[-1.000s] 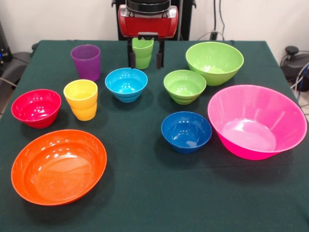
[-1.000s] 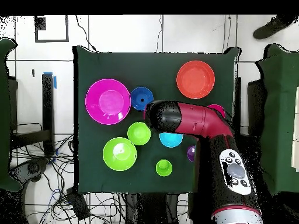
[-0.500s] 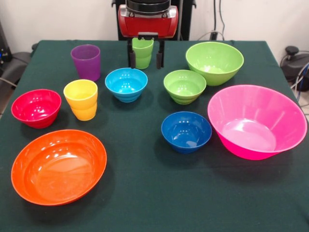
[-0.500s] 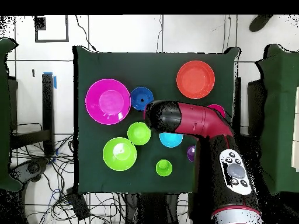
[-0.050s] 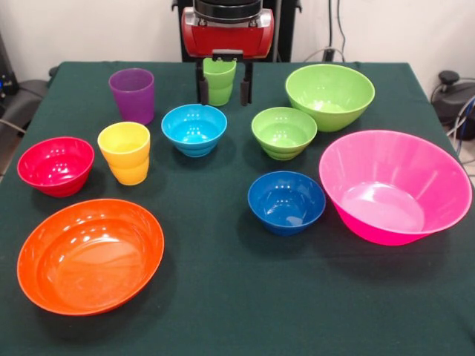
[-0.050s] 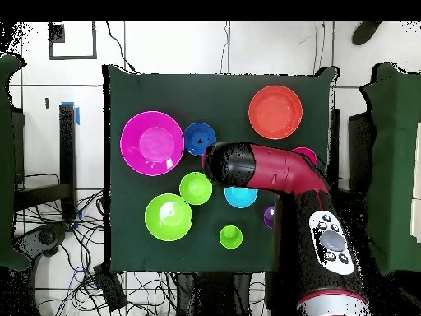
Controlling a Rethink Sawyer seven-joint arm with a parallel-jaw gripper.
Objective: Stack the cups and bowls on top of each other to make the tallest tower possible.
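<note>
A dark green cloth-covered table [image 5: 223, 311] is sitting on a pale tiled floor [image 6: 164, 45] strewn with cables. The glossy lime green plastic cup [image 5: 219, 80] is standing upright, mouth up, and the black gripper [image 5: 223, 90] is hanging with its fingers apart, one at either side of the cup.

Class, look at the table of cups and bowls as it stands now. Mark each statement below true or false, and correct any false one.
1. The lime green cup stands upright between the fingers of the tool. True.
2. The yellow cup sits inside the red bowl. False: it stands on the cloth beside that bowl, apart from it.
3. Nothing is stacked yet; every cup and bowl stands alone. True.
4. The purple cup lies tipped on its side. False: it stands upright.
5. In the front view, the dark blue bowl sits just left of the big pink bowl. True.
6. The orange bowl holds the light blue bowl. False: both are empty and far apart.
</note>
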